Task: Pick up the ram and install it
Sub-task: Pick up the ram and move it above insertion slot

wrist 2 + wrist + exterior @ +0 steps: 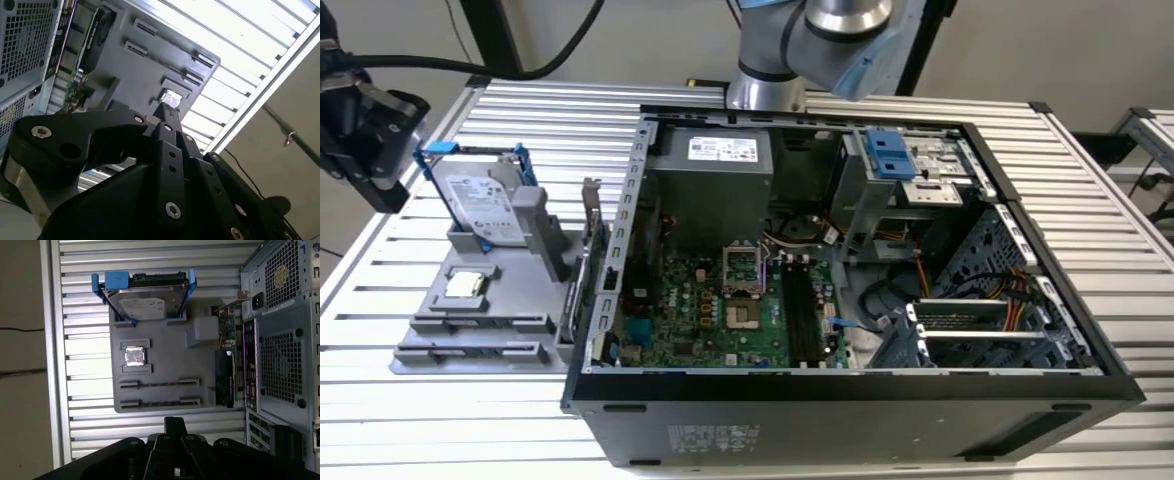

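The ram is in view. On the grey parts tray (165,335), the two long stick holders (160,383) each hold a ram stick between their end brackets. Inside the open computer case (854,385), the black motherboard slots (807,310) lie right of the processor socket. My black gripper (384,185) hangs at the exterior view's left edge, off the tray's outer side and above the slatted table. Its fingers are shut with nothing between them, and in both wrist views the closed tip (175,422) (167,107) points toward the tray.
The tray also carries a silver hard drive in a blue frame (145,300), a small square processor chip (134,356) and an upright expansion card (225,377) beside the case. The arm's base (767,90) stands behind the case. The table edge (47,360) lies near the gripper.
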Robot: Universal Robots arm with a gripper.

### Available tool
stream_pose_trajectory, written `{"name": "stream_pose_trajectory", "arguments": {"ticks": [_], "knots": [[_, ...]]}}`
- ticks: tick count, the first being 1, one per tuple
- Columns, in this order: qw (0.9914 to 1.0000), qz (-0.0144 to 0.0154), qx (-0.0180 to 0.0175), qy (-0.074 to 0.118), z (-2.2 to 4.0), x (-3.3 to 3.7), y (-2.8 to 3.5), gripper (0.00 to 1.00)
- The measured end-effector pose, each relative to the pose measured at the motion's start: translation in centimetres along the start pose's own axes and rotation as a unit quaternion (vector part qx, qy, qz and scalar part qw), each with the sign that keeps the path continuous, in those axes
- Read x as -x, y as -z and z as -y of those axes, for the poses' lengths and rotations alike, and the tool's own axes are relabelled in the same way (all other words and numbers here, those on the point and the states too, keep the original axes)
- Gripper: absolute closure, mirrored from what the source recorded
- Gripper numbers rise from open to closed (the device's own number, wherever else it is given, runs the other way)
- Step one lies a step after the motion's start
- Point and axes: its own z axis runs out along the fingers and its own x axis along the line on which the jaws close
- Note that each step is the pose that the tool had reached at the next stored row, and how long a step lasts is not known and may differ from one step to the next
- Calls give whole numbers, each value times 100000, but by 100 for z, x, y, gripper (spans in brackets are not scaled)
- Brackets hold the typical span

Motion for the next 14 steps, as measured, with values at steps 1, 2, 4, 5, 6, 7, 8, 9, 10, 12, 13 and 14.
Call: {"name": "stream_pose_trajectory", "arguments": {"ticks": [1,2,4,5,6,7,8,9,10,12,13,14], "knots": [[100000,1,0,4,9,0,0,100],[100000,-1,-1,9,16,-1,1,100],[100000,0,1,32,30,-2,1,100],[100000,-1,4,50,36,-2,1,100],[100000,-1,4,66,42,-3,1,100],[100000,-4,1,66,44,-3,2,100],[100000,-1,1,64,44,-3,2,100],[100000,-1,2,69,45,-3,2,100],[100000,-1,4,77,46,-7,2,100],[100000,-1,3,79,47,-11,2,100],[100000,-2,2,73,46,-12,2,100],[100000,-2,3,76,47,-12,2,100]]}}
